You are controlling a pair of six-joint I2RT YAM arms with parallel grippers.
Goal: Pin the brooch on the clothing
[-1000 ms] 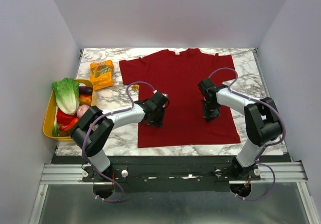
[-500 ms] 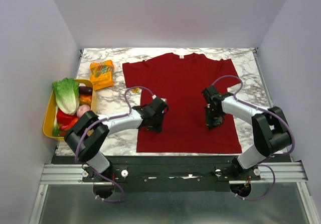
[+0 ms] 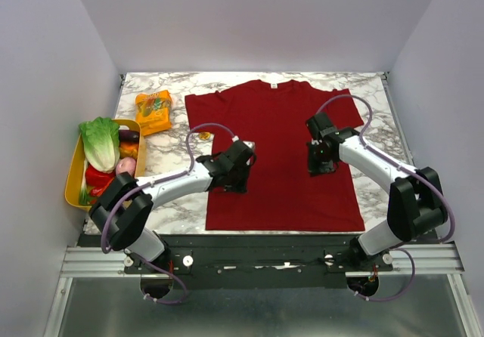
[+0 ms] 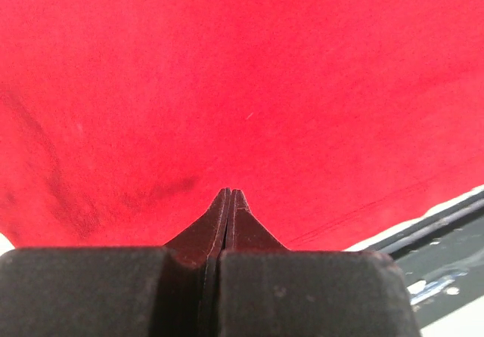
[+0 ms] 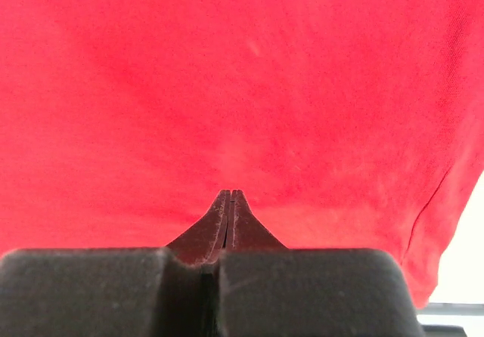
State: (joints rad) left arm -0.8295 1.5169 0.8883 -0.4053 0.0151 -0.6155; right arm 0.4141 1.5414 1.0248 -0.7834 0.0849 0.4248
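Marble table (image 3: 376, 91); clothing (image 3: 276, 137) lies collar far, hem near.

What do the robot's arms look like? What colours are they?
Both the left arm and the right arm are silvery-white tubes with chunky black joints. A thin purple cable loops along each one. The left gripper and right gripper are black and taper to a narrow tip.
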